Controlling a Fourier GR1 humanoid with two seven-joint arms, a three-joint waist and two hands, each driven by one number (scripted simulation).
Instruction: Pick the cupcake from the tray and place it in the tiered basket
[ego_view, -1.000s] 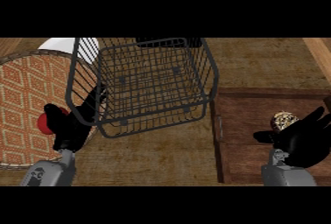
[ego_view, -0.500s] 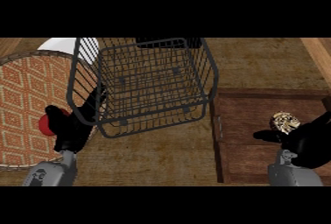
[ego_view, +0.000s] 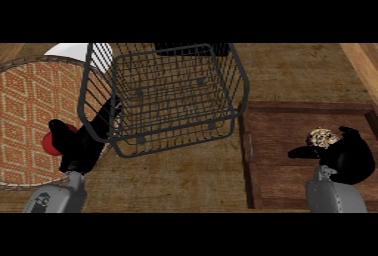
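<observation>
The cupcake (ego_view: 320, 137), pale and speckled on top, sits on the dark wooden tray (ego_view: 280, 150) at the right. My right hand (ego_view: 347, 155) is wrapped round it, thumb in front at the left and fingers curling over from the right, so only its top shows. The black wire tiered basket (ego_view: 170, 95) stands in the middle of the head view, its open top facing me. My left hand (ego_view: 85, 145) rests open at the basket's lower left corner, fingers up beside the wire.
A round woven mat (ego_view: 29, 115) with an orange diamond pattern lies at the left. A red object (ego_view: 53, 142) shows behind my left hand. A white dish (ego_view: 74, 50) peeks out at the far left behind the basket.
My right hand has closed on the cupcake, its fingers now curled round it. The left hand and basket have stayed put.
</observation>
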